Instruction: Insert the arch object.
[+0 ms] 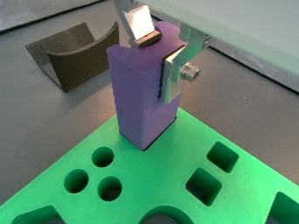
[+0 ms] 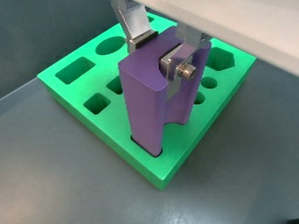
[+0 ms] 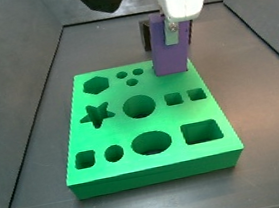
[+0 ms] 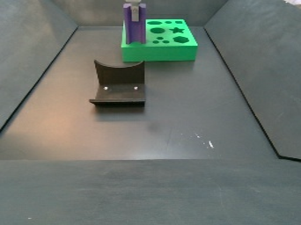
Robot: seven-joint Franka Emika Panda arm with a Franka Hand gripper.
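In a wrist view, the gripper (image 1: 163, 54) has its silver fingers (image 1: 142, 29) pinching the top of the tall purple bar (image 1: 142, 94), one plate on each side. The bar stands upright with its foot at a corner of the green board (image 1: 140, 184), which shows round and square holes. Beyond the bar, off the board, the arch object (image 1: 77, 58) lies on the dark floor, its curved notch facing up.

In a wrist view from the opposite side, the gripper (image 2: 162, 51) clamps the purple bar (image 2: 155, 96) the same way, and the bar's foot sits in a slot near the edge of the green board (image 2: 82, 121). The arch object is not in this picture.

In a side view, the gripper (image 3: 167, 28) hangs over the far right corner of the green board (image 3: 154, 169), closed on the purple bar (image 3: 170, 55), which stands upright there.

In a side view from farther off, the green board (image 4: 165, 51) sits at the far end of the floor with the purple bar (image 4: 134, 26) upright at its left corner; the gripper's silver fingers show at the top of the bar, cut off by the picture's top edge. The arch object (image 4: 119, 83) rests on the floor well apart from the board, nearer the camera.
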